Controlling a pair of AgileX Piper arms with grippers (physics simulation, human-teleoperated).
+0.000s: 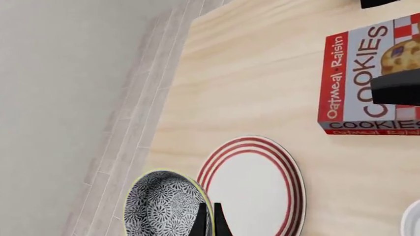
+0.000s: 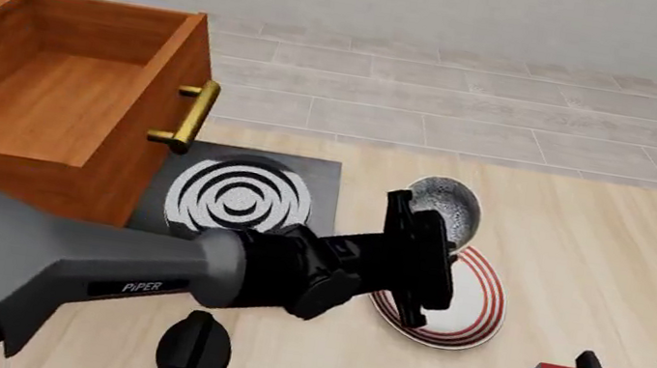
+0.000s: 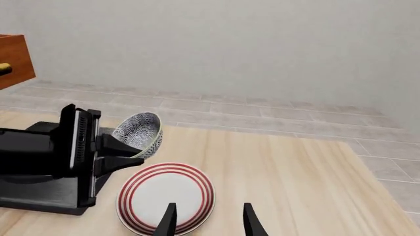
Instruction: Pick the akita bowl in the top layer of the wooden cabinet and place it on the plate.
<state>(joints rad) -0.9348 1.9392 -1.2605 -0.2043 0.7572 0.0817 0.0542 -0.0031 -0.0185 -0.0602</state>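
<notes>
Left pincer (image 3: 128, 155) grips the akita bowl (image 3: 141, 132) above the plate (image 3: 165, 196).

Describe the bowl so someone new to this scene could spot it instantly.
Start at the open wooden drawer on the left, then look right to the red-ringed plate. Held tilted above it in the left gripper is the bowl, the only dish with dark speckles.

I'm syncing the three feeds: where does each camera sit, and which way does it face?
Front: fixed above and behind the arms, facing the open drawer and stove; left arm shows.
Left wrist: behind the left fingers, holding the bowl beside the plate.
Right wrist: behind the open right gripper, facing the plate.
All three share bowl and plate.
</notes>
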